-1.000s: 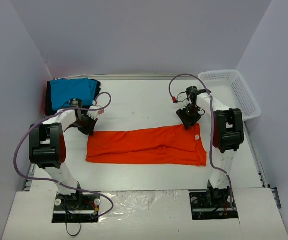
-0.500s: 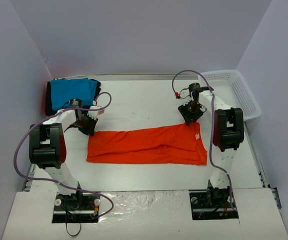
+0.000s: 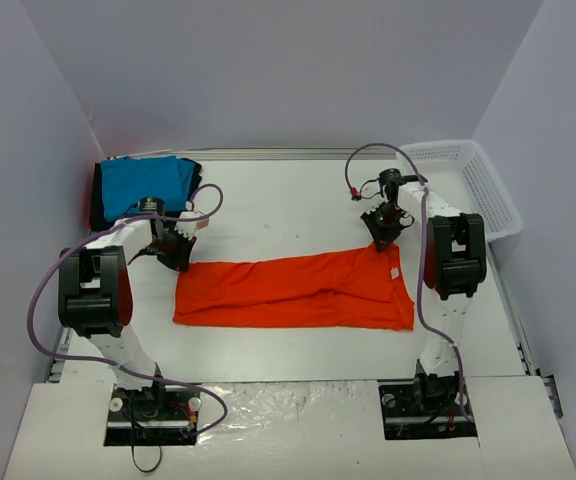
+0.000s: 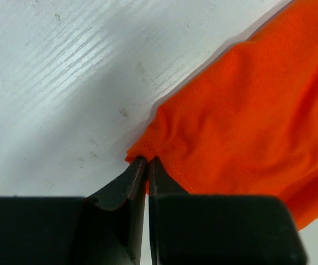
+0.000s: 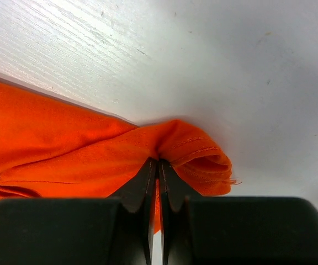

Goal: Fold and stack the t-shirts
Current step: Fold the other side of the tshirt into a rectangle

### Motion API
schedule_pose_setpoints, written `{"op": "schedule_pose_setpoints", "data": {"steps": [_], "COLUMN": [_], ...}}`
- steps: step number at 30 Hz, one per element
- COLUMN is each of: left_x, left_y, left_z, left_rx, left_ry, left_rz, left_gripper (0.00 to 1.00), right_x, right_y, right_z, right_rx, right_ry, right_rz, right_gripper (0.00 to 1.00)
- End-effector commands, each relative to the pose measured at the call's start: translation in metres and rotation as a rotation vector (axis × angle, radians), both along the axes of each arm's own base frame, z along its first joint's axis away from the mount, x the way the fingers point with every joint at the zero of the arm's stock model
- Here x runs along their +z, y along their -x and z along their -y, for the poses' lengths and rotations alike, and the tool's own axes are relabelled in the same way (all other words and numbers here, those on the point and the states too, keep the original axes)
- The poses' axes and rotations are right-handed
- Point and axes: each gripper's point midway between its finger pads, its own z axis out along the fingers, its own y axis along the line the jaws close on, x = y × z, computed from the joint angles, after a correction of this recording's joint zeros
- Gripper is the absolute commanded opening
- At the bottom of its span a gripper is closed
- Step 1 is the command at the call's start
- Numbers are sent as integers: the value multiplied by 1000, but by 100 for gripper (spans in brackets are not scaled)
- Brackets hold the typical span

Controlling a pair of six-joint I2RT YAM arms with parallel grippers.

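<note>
The orange-red t-shirt lies folded into a long band across the middle of the table. My left gripper is shut on its far left corner, low at the table. My right gripper is shut on its far right corner, where the hem bunches up beside the jaws. The turquoise-blue folded t-shirt lies on the black folded t-shirt at the far left corner of the table.
A white plastic mesh basket stands at the far right by the wall. Grey walls close in the table on three sides. Purple cables loop over both arms.
My right gripper has closed on the shirt's far right corner. The left gripper has stayed put.
</note>
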Motion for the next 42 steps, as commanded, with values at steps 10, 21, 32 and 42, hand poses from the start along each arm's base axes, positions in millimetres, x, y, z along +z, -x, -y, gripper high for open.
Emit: {"op": "schedule_pose_setpoints", "data": {"steps": [10, 21, 32, 42], "left_x": [50, 49, 27, 21], "left_y": [-28, -34, -46, -50], "left_z": [-6, -14, -42, -30], "left_rx": [87, 112, 222, 204], "left_ry": [42, 18, -87, -28], "left_rz": [96, 91, 90, 60], "left_gripper": [2, 2, 2, 17], "right_x": [26, 14, 8, 12], "right_y": [19, 29, 32, 24], "right_z": [37, 55, 59, 50], "right_rx": [-56, -81, -85, -85], "right_ry": [16, 17, 22, -11], "right_rz": [10, -29, -45, -35], "right_gripper": [0, 0, 0, 1]}}
